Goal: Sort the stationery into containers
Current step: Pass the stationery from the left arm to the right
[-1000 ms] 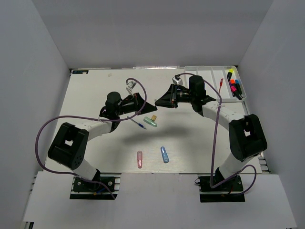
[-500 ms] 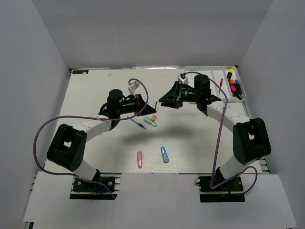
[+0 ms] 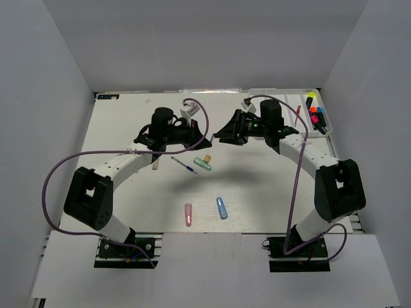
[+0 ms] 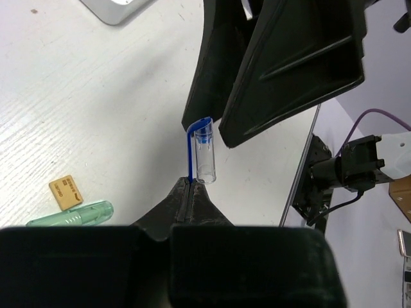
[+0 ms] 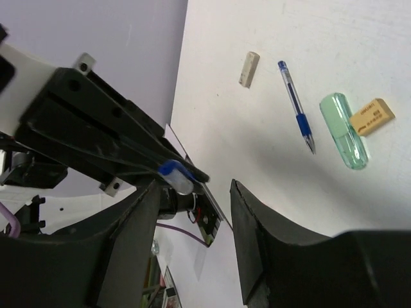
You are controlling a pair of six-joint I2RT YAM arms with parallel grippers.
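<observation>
The pen cap [image 4: 205,153], clear with a blue clip, hangs above mid-bench, pinched by its clip in the closed left gripper [image 4: 189,187]. It looks light, slick and tiny, best taken across the barrel. The right gripper [image 5: 192,212] gapes just beside it. A blue pen [image 5: 295,106] and a green capsule [image 5: 343,131] lie below. The tray [image 3: 286,96] sits far right.

The white divided tray [image 3: 288,101] sits at the table's far right corner. Black highlighters [image 3: 315,117] with coloured caps lie in its rightmost compartment, a red pen [image 3: 298,112] in one further left. Mid-table lie an uncapped blue pen [image 3: 184,165], a green capsule [image 3: 203,164] and, just beside it, a tan eraser [image 3: 207,158]. A pink capsule [image 3: 188,213] and a blue capsule [image 3: 222,208] lie toward the near edge. A clear, blue-clipped pen cap [image 4: 204,154] hangs pinched in the left gripper [image 4: 188,187].
</observation>
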